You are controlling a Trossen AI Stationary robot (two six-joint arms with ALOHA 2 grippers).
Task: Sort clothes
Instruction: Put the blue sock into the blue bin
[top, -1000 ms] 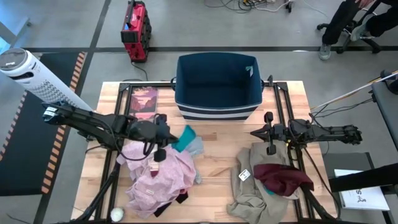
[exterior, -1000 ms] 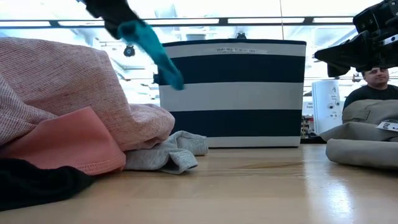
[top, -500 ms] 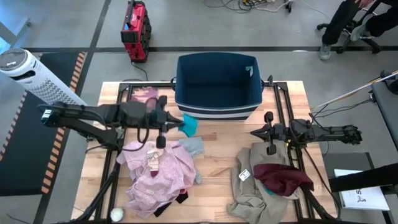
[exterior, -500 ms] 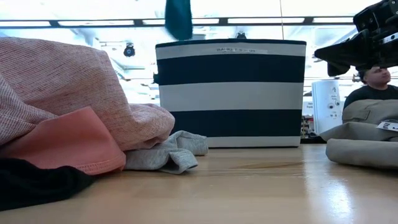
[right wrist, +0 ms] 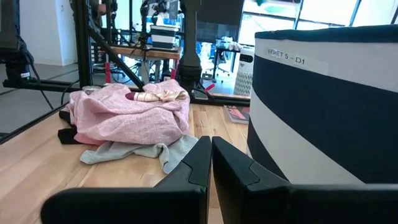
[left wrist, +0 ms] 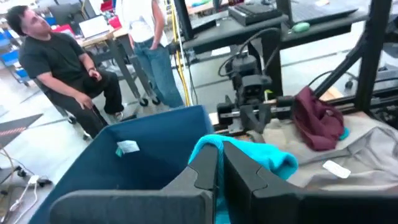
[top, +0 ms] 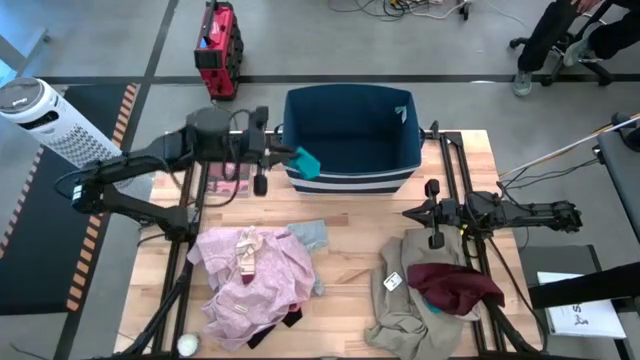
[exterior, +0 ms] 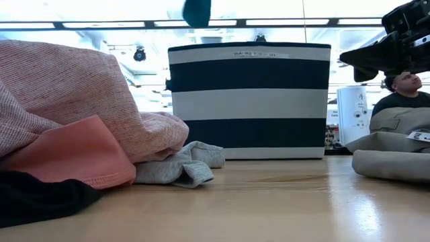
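My left gripper [top: 286, 157] is shut on a teal piece [top: 305, 161], high over the left wall of the navy striped bin [top: 350, 135]. The teal piece also shows at the top of the low view [exterior: 196, 10]. My right gripper [top: 408, 213] is shut and empty, level above the table to the right, beside the khaki piece [top: 405, 300] with the maroon piece [top: 455, 285] lying on it. The pale pink shirt [top: 255, 275] lies heaped at the near left, a light blue-grey piece [top: 312, 235] at its far right edge. My left gripper pinches a bunched part of the teal piece [left wrist: 231, 151] between its two fingers. The fingers lie about level, pointing toward the table's right. The cloth bulges out past the fingertips and is lifted clear, above the bin's left rim [left wrist: 155, 121].
A flat dark pink-printed book [top: 232, 160] lies left of the bin under my left arm. A black piece [top: 290, 318] sticks out from under the pink shirt. Bare wood [top: 350, 260] lies between the two heaps. People sit and stand beyond the table [left wrist: 62, 62].
My left gripper has risen and gone toward the table's far edge and a little right, from above the pink shirt to the bin's left wall. It carries the teal piece, which has hung clear of the table throughout.
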